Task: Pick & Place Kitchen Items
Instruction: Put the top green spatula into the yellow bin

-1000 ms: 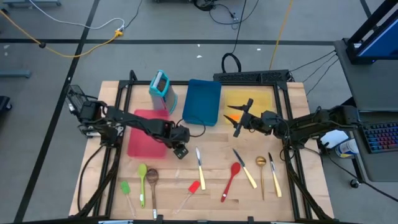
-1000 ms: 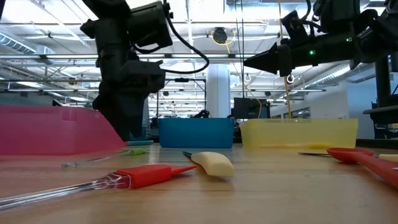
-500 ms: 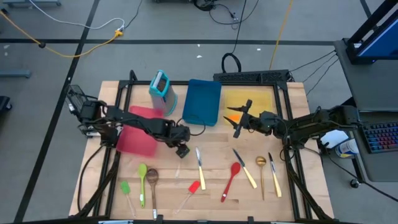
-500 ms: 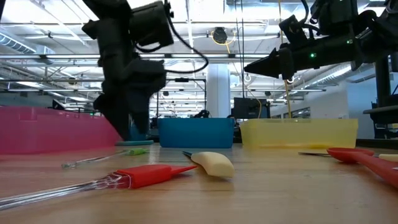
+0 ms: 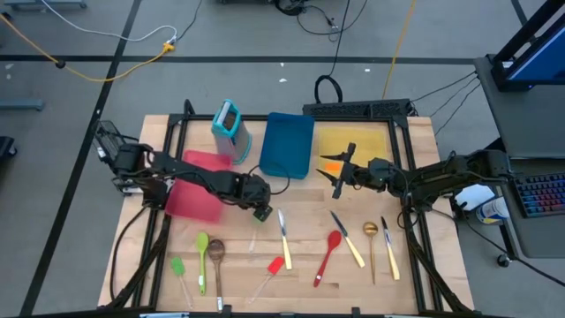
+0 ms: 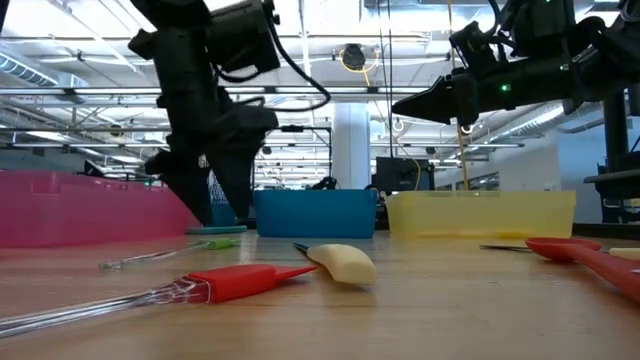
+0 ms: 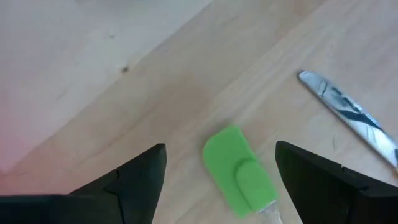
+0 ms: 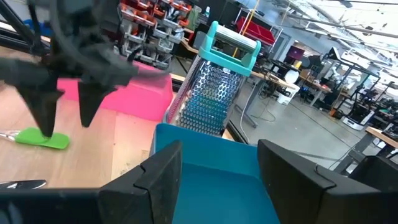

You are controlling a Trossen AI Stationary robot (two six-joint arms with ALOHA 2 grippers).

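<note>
The left hand (image 5: 261,213) hangs with fingers spread astride a green spatula (image 7: 238,172) lying mid-desk beside the pink tray (image 5: 199,190), apparently to pinch it, while the right hand (image 5: 336,179), also spread and empty, waits over the yellow tray (image 5: 375,141).

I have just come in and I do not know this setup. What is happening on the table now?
The robot is sorting small kitchen utensils on a wooden table. The left gripper hangs with jaws open over a green mini spatula lying on the wood, with a knife beside it. Nothing is held. The right gripper waits, jaws open, near the blue tray and the yellow tray. Other spoons and spatulas lie along the table's front.
</note>
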